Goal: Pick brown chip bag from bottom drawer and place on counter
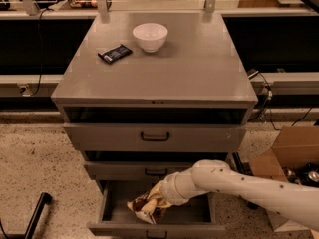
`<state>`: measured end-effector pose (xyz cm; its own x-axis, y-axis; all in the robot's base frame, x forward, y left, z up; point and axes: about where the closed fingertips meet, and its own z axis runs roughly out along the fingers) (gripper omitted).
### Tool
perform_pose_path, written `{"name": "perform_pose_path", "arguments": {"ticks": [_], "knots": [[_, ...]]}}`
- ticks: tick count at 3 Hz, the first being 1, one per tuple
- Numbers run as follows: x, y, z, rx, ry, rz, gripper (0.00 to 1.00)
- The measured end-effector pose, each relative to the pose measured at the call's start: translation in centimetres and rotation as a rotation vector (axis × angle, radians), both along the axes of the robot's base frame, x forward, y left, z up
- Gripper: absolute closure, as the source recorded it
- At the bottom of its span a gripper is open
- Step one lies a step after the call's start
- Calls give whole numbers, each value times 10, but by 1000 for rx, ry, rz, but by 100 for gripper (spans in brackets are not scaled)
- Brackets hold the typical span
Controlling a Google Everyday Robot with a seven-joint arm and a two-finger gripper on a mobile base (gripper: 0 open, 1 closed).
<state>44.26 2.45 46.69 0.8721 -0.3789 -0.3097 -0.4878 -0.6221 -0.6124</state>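
The claw (159, 199) is rising above the open bottom drawer (192, 215), reached in from the right on a long white arm (234, 180) that passes in front of the drawers above it. The brown chip bag (144, 206) is bunched right against the claw's tip and spills to its left, crumpled and tilted rather than lying flat, which suggests it is being taken hold of; the bag covers the claw, though, so I cannot tell whether it is clamped on the bag or open. The bag is lifted above the drawer, toward its front left, not yet on the bench (194, 68). The bench lies well above and behind the claw, with a white bowl (150, 36) and a small dark blue bar (114, 54) on its far left part, leaving wide bare metal nearer the front for the bag. The claw is in front of the middle drawer (149, 171), so I judge the lift can go on straight up.
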Motion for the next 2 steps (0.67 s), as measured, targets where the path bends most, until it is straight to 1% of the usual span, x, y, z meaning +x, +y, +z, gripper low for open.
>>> {"name": "perform_pose_path", "arguments": {"ticks": [1,2], "knots": [[-7,-30,53,26,-90,20,100],[-4,-46,123,12,-196,116,100]]}}
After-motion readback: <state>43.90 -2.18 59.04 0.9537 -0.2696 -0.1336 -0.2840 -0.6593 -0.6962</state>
